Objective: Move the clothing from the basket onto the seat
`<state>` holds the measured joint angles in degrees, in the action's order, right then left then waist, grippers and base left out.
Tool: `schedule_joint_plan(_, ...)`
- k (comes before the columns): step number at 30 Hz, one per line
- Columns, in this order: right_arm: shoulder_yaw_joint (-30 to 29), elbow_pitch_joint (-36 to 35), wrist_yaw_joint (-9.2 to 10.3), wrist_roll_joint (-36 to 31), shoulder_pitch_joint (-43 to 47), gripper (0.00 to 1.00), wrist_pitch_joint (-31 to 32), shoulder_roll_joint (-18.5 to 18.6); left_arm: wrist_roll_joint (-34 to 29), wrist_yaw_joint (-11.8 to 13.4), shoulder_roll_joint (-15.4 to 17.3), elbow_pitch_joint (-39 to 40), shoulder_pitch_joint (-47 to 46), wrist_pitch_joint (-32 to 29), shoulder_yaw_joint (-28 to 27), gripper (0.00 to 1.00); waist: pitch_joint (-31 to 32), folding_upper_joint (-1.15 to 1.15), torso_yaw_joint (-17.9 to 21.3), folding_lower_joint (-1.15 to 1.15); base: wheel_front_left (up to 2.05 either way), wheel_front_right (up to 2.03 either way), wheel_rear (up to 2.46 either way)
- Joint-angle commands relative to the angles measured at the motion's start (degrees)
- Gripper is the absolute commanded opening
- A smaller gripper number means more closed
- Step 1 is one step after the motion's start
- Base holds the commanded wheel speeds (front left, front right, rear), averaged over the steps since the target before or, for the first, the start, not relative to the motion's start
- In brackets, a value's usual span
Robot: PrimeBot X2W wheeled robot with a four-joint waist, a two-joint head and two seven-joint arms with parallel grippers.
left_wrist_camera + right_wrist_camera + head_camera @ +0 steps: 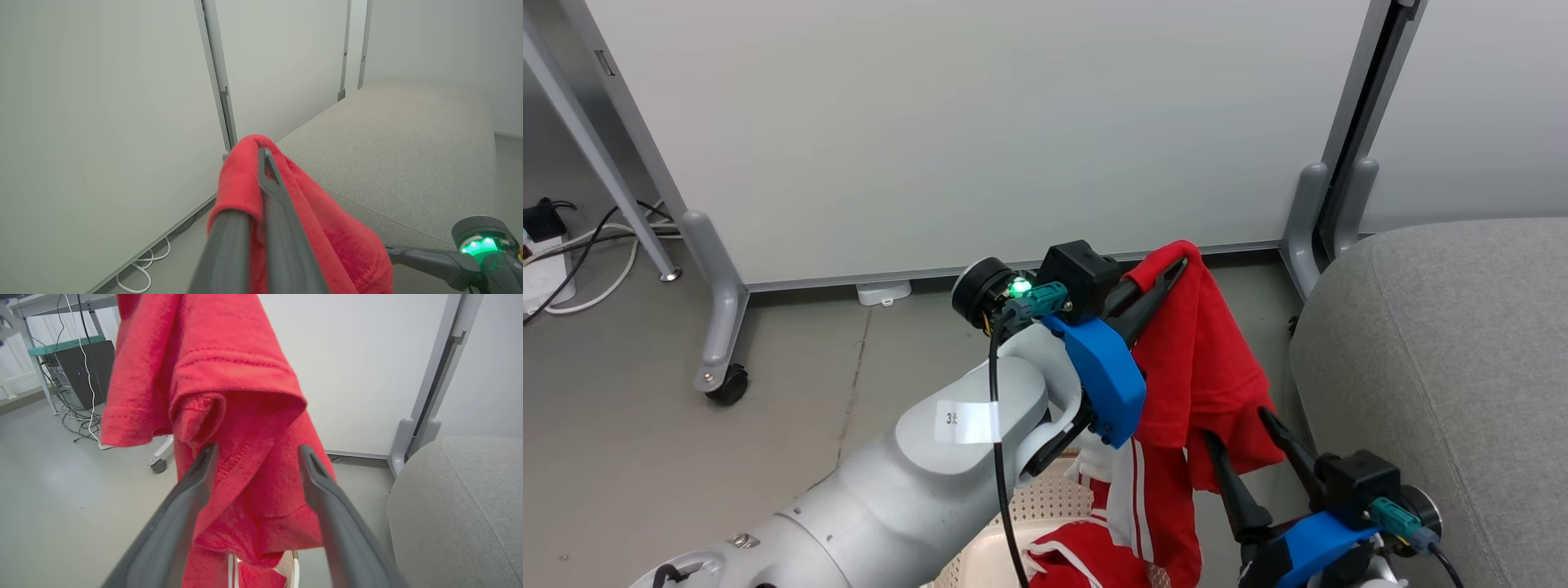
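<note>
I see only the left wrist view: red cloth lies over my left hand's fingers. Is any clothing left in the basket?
Observer: Yes. In the head view, a second red garment with white trim lies in the basket.
Operator: Is the right hand holding something?
Observer: No. It is open; the lifted garment hangs between its fingers, not gripped.
Operator: Is the lifted garment over the seat?
Observer: Not yet. It hangs above the basket, beside the seat.

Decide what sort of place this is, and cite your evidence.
Probably a lab or office test area, not a home: white partition panels on castors, a computer tower with tangled cables under a desk, and a grey sofa seat.
</note>
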<state>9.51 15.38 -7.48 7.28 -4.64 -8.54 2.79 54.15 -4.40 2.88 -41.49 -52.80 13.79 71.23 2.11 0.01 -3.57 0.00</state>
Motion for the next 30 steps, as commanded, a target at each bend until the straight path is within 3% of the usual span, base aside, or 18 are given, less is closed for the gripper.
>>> schedule_joint_plan(1,0.9,0.4,-0.03,0.5,-1.2,1.0,0.6,0.2,0.3,0.3,0.0,-0.1,-0.8,0.5,0.3,0.0,-0.1,-0.01,0.1,0.0,0.0,0.0,0.0)
schedule_joint_plan(10,4.5,4.2,-0.03,0.6,-6.0,1.0,2.4,0.2,1.3,0.1,0.0,0.4,-0.9,0.6,1.3,0.0,-0.3,-0.01,0.2,0.0,0.0,0.0,0.0)
schedule_joint_plan(21,4.7,11.5,-0.02,-0.4,-14.4,1.0,1.0,0.2,1.8,0.3,0.0,1.9,-0.2,0.3,2.1,0.0,-0.1,-0.01,-0.1,0.0,0.0,0.0,0.0)
schedule_joint_plan(30,9.6,17.2,-0.03,2.4,-20.1,1.0,-0.2,0.2,1.8,0.0,0.0,3.2,0.7,-0.2,2.2,0.0,0.2,-0.01,0.0,0.0,0.0,0.0,0.0)
